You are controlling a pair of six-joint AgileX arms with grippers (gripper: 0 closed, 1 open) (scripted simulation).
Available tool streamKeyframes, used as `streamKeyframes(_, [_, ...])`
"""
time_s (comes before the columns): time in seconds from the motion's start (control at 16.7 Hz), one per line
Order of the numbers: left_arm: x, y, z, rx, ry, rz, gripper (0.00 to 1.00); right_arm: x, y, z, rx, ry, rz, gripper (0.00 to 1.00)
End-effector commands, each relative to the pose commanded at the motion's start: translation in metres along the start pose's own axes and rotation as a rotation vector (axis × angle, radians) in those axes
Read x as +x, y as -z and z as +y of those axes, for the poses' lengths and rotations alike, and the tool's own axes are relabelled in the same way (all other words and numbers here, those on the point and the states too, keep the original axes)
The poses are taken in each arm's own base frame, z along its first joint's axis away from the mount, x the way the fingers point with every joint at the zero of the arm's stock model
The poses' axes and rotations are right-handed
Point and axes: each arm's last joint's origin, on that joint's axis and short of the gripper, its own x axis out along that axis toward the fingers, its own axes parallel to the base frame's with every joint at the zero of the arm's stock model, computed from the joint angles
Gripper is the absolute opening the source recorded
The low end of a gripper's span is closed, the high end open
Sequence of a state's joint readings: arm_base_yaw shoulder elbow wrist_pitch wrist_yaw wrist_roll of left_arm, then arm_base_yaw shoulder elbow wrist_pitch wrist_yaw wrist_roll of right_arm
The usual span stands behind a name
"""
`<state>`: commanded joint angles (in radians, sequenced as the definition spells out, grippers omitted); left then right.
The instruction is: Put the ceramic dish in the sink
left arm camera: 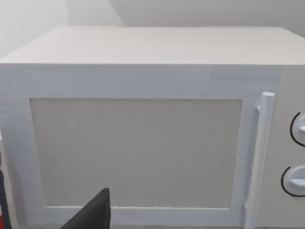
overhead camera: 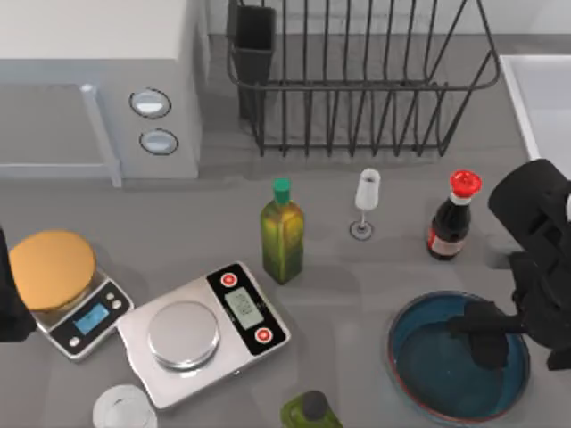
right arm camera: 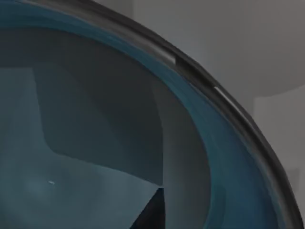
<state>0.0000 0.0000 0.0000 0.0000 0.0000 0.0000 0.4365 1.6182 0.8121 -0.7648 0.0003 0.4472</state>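
A grey counter (overhead camera: 357, 267) carries a crowded kitchen scene, seen from above. A white microwave (overhead camera: 98, 80) fills its far left corner, and a black wire dish rack (overhead camera: 357, 80) stands along the far edge beside it. The sink (overhead camera: 544, 98), a pale basin with a raised rim, sits at the far right corner.

Near the front right corner lies the ceramic dish (overhead camera: 437, 374), blue inside with a reddish-brown rim, flat on the counter and well apart from the sink. The AgileX right arm reaches in from the right edge, its right claw (overhead camera: 486, 334) over the dish's right half, low inside the bowl; whether its fingers are released or clenched cannot be told. The right wrist view looks close into the dish's blue glaze (right arm camera: 95, 143) and dark rim.

A silver kitchen scale (overhead camera: 201, 334) sits front of centre, and a smaller scale (overhead camera: 85, 321) bearing an orange-yellow disc (overhead camera: 52, 269) sits near the left edge. The left arm (overhead camera: 9, 294) is parked at the left edge, its wrist camera facing the microwave door (left arm camera: 133, 152).

An olive oil bottle (overhead camera: 282, 234) stands mid-counter, a red-capped sauce bottle (overhead camera: 453, 218) and a small glass (overhead camera: 366, 203) to its right. A white cup (overhead camera: 125, 408) and a second green bottle (overhead camera: 312, 412) sit at the front edge.
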Motion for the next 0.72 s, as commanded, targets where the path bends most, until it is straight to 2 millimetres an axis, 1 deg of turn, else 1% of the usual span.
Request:
streamKeyframes(0.36, [0.0, 0.0, 0.0, 0.0, 0.0, 0.0, 1.0, 0.0, 0.0, 0.0, 0.0, 0.0, 0.0, 0.02])
streamKeyframes(0.42, [0.0, 0.0, 0.0, 0.0, 0.0, 0.0, 1.0, 0.0, 0.0, 0.0, 0.0, 0.0, 0.0, 0.0])
streamKeyframes(0.72, [0.0, 0.0, 0.0, 0.0, 0.0, 0.0, 1.0, 0.0, 0.0, 0.0, 0.0, 0.0, 0.0, 0.0])
